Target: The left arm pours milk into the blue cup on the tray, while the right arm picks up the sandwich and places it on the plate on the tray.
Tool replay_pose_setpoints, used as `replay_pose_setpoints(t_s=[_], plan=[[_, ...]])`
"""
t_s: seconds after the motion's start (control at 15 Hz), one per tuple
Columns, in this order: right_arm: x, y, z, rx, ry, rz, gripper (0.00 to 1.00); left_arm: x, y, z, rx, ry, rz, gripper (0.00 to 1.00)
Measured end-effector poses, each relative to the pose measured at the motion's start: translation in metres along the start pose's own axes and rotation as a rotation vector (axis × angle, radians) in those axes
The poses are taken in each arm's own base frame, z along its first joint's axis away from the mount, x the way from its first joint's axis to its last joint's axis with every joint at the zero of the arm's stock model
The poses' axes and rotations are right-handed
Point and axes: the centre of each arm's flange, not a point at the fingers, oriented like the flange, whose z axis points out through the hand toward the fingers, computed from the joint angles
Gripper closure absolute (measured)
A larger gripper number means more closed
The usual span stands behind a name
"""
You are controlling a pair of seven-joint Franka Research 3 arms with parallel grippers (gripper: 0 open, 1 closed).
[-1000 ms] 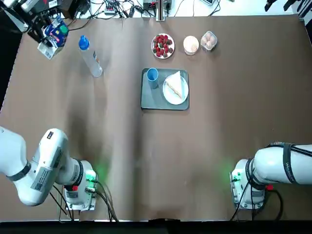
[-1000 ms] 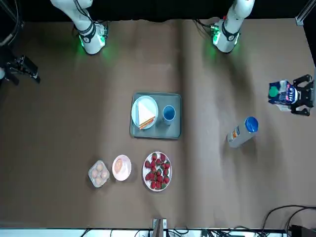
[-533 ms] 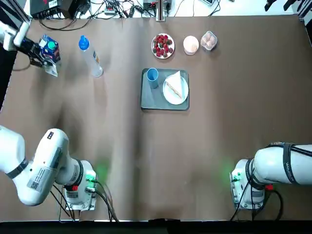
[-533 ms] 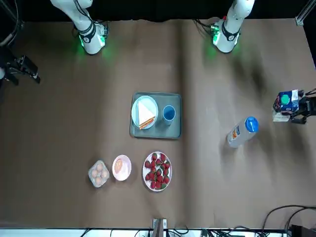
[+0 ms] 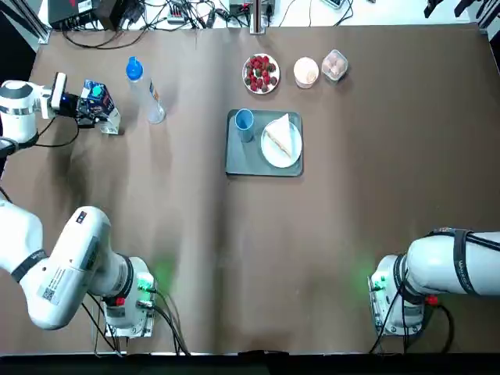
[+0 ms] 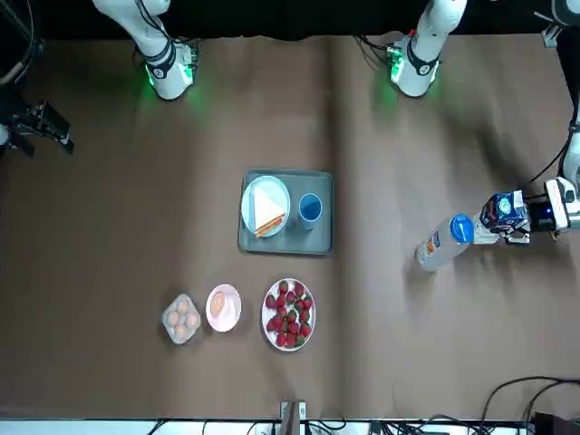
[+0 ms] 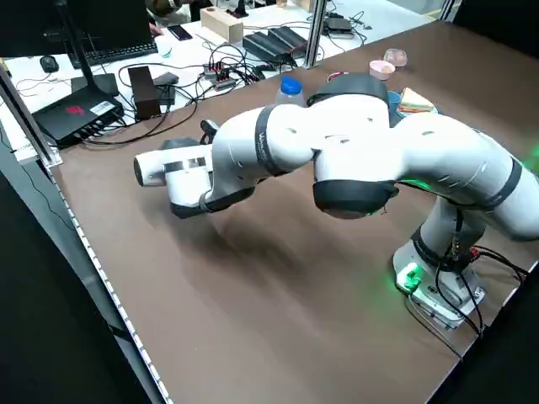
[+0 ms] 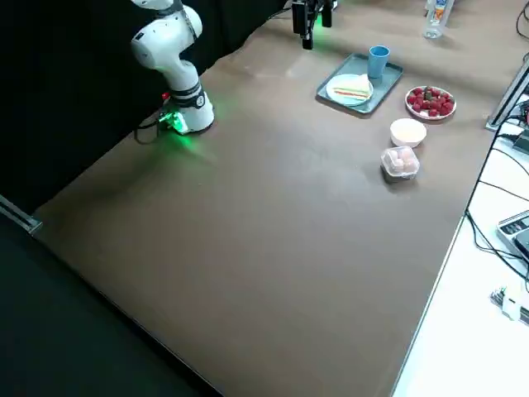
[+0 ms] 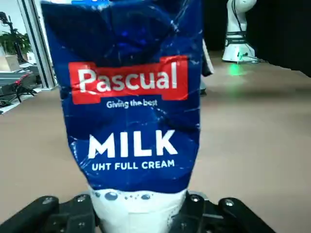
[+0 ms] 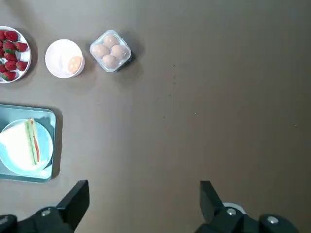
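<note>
My left gripper (image 5: 84,107) is shut on the dark blue and white milk carton (image 5: 100,101), which it holds upright at the table's far left, just beside a clear bottle. The carton (image 9: 131,107) fills the left wrist view. The grey-blue tray (image 5: 244,160) sits mid-table. On it stand the light-blue cup (image 5: 244,121) and the white plate (image 5: 271,150). The sandwich (image 5: 283,136) lies on the plate. My right gripper (image 10: 143,189) hangs high over the table's right side, open and empty, well away from the tray (image 10: 24,177).
A clear bottle with a blue cap (image 5: 145,92) stands right of the carton. Behind the tray are a dish of strawberries (image 5: 261,73), a small white bowl (image 5: 306,71) and a box of eggs (image 5: 335,65). Cables run along the back edge.
My left gripper has carried the milk carton from the far back-left corner inward and down, to just beside the bottle. The right arm and the things on the tray have not moved.
</note>
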Motion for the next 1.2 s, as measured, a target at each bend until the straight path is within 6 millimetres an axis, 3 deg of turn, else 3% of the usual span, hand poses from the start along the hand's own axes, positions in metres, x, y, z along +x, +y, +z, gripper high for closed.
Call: replay_pose_setpoints(t_s=[0.6, 0.73, 0.93, 1.0, 1.2], plan=[[0.0, 0.0, 0.0, 0.0, 0.0, -0.002, 0.0, -0.022, 0.01, 0.003, 0.032, 0.041, -0.024, 0.47], [0.0, -0.002, 0.0, 0.0, -0.001, -0.006, 0.0, -0.025, 0.011, 0.003, 0.033, 0.041, -0.029, 0.32], [0.0, -0.003, 0.0, 0.0, -0.001, -0.009, 0.0, -0.027, 0.013, 0.002, 0.034, 0.04, -0.035, 0.21], [0.0, -0.003, 0.0, 0.0, -0.001, -0.009, 0.0, -0.029, 0.014, 0.001, 0.035, 0.039, -0.039, 0.04], [0.0, -0.004, 0.0, 0.0, -0.001, -0.009, 0.0, -0.039, 0.019, -0.007, 0.063, 0.007, -0.057, 0.01]])
